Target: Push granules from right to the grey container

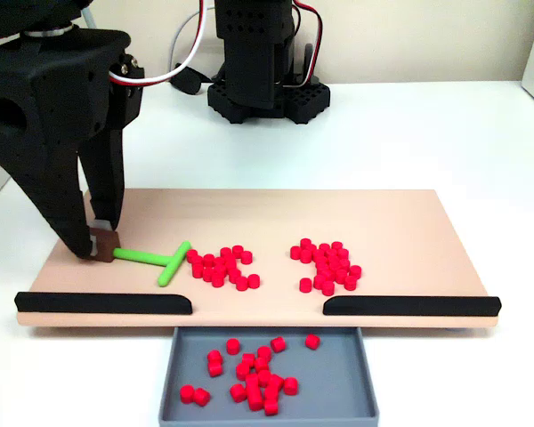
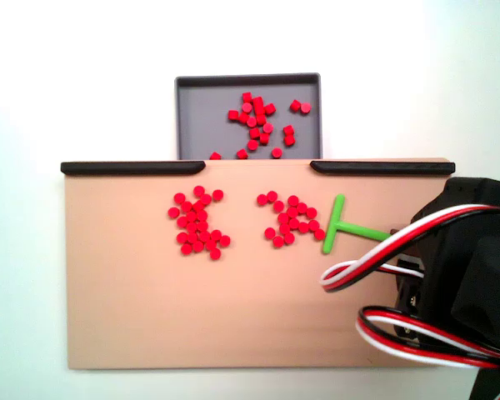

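Two heaps of red granules lie on the tan board [image 1: 383, 222]. In a fixed view one heap [image 1: 222, 267] is left of centre and the other [image 1: 327, 265] right of centre. The grey container [image 1: 338, 391] sits below the board's front edge with several granules [image 1: 254, 378] inside. My gripper [image 1: 102, 242] stands at the board's left, shut on the handle end of a green T-shaped stick [image 1: 165, 263]. The stick's crossbar rests just left of the left heap. In the other fixed view the container [image 2: 200, 117] is at the top and the stick [image 2: 342, 229] is right of the heaps [image 2: 290, 221] [image 2: 198, 225].
Two black strips [image 1: 102, 302] [image 1: 409, 305] line the board's front edge, with a gap between them above the container. The arm's base [image 1: 267, 93] stands behind the board. The arm body and its wires [image 2: 467, 283] cover the board's lower right corner in the other fixed view.
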Robot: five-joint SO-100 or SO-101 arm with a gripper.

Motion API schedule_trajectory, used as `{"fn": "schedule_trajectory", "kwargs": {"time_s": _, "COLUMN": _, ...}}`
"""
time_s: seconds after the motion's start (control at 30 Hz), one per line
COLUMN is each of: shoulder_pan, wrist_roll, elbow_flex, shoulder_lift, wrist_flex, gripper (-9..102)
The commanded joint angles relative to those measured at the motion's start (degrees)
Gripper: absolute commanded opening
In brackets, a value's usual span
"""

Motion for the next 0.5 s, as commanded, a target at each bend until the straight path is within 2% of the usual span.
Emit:
{"fn": "schedule_trajectory", "kwargs": {"time_s": 0.0, "shoulder_pan": -0.7, "wrist_roll": -33.9, "elbow_flex": -1.8, "shoulder_lift": 0.8, "wrist_flex": 0.3, "gripper": 0}}
{"fn": "schedule_trajectory", "kwargs": {"time_s": 0.47, "shoulder_pan": -2.1, "wrist_roll": -21.6, "elbow_flex": -5.9, "shoulder_lift": -1.9, "wrist_flex": 0.3, "gripper": 0}}
